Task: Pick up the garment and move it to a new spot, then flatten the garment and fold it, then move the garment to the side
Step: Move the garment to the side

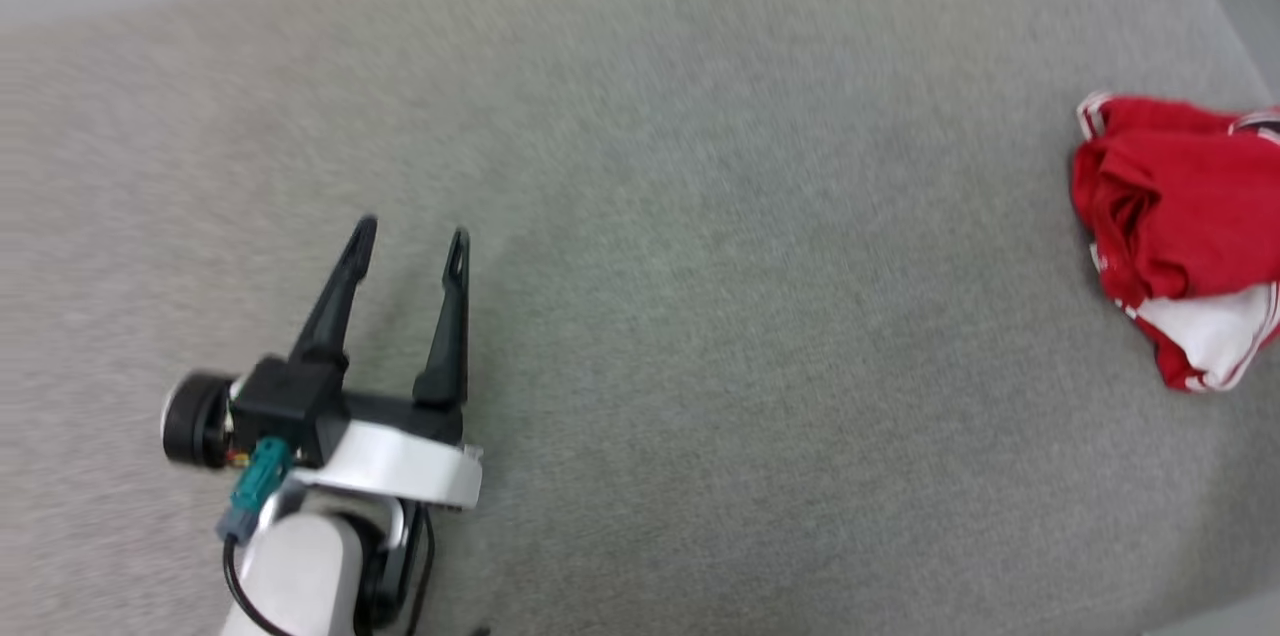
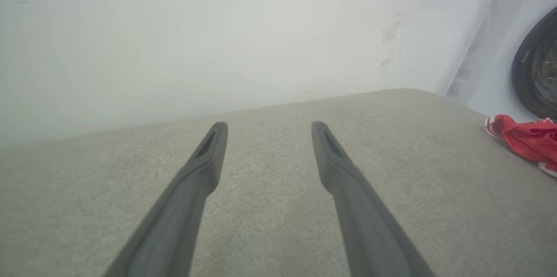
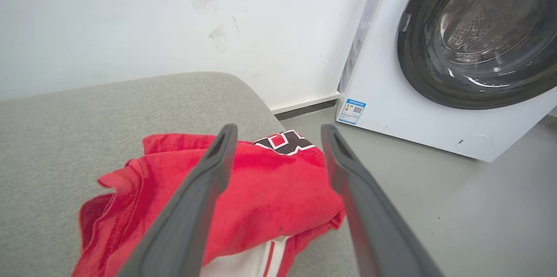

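The garment [image 1: 1180,226], a red jersey with white sleeve and striped trim, lies in a crumpled heap at the far right edge of the grey cushioned surface [image 1: 700,266]. My left gripper [image 1: 412,238] stands open at the lower left, far from it, with nothing between its fingers. In the left wrist view the left gripper [image 2: 265,129] points over bare grey fabric, the garment [image 2: 528,140] off to the right. In the right wrist view my right gripper [image 3: 278,131] hovers open just above the garment [image 3: 270,190], whose black lettering shows between the fingers.
A white front-loading washing machine [image 3: 439,107] stands on the grey floor [image 3: 457,207] beyond the surface's right end. A white wall [image 3: 152,20] runs behind the surface. The surface's right edge drops off right beside the garment.
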Tool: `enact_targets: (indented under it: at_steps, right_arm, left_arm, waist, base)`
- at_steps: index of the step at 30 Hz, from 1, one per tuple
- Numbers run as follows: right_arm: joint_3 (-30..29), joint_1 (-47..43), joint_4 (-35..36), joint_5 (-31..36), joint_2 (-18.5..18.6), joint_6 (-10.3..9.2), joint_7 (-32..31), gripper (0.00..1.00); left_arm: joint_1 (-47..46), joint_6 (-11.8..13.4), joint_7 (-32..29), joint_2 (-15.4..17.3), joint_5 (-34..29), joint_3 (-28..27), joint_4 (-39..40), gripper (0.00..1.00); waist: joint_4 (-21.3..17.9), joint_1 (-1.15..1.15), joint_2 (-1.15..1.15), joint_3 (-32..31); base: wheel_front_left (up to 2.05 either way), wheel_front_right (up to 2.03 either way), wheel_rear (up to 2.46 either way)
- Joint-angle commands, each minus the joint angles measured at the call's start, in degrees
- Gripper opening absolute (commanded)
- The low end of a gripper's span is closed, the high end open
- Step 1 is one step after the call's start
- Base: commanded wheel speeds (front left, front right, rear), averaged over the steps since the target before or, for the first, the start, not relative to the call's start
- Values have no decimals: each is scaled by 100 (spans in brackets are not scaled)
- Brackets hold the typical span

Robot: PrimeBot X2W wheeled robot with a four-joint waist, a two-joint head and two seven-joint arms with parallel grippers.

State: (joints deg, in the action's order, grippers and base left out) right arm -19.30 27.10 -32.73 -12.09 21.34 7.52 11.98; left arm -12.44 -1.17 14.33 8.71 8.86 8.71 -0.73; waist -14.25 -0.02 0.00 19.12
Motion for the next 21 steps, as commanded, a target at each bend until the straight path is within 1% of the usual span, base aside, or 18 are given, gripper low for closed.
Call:
enact_targets:
  at_steps: [1, 4, 5, 6, 9, 14, 17, 21]
  right_arm:
    - [-29, -210, 119, -15, -79, -7, 12, 100]
    - [-52, -719, 568, -35, -353, -7, -51, 100]
    - [-54, -883, 718, -66, -462, -7, -79, 100]
    - [-35, -1194, 1032, -75, -659, -7, -143, 100]
    - [29, -1640, 1494, -83, -937, -7, -261, 100]
    - [146, -2350, 2289, -29, -1367, -6, -501, 100]
    - [308, -2708, 2735, 2, -1550, -6, -683, 100]
    - [619, -3093, 3259, 76, -1694, -6, -888, 100]
  left_arm:
    - [122, 39, 38, -15, 23, -27, -47, 100]
    - [350, 115, 56, -44, 109, -130, -131, 100]
    - [423, 127, 59, -55, 139, -155, -157, 100]
    - [566, 159, 69, -65, 184, -215, -215, 100]
    - [773, 200, 81, -91, 254, -305, -302, 100]
    - [1095, 206, 91, -151, 330, -357, -466, 100]
    - [1278, 208, 92, -185, 355, -426, -523, 100]
    - [1483, 206, 88, -214, 368, -499, -622, 100]
  waist:
    - [262, 2, 0, -421]
    - [378, 2, 0, -658]
    - [417, 2, 0, -729]
    - [489, 2, 0, -866]
    - [574, 2, 0, -1081]
    - [801, 2, 0, -1447]
    - [919, 2, 0, -1629]
    - [1076, 2, 0, -1847]
  base:
    - [0, 0, 0]
    - [0, 0, 0]
    - [0, 0, 0]
    - [0, 0, 0]
    - [0, 0, 0]
    - [0, 0, 0]
    - [0, 0, 0]
    - [0, 0, 0]
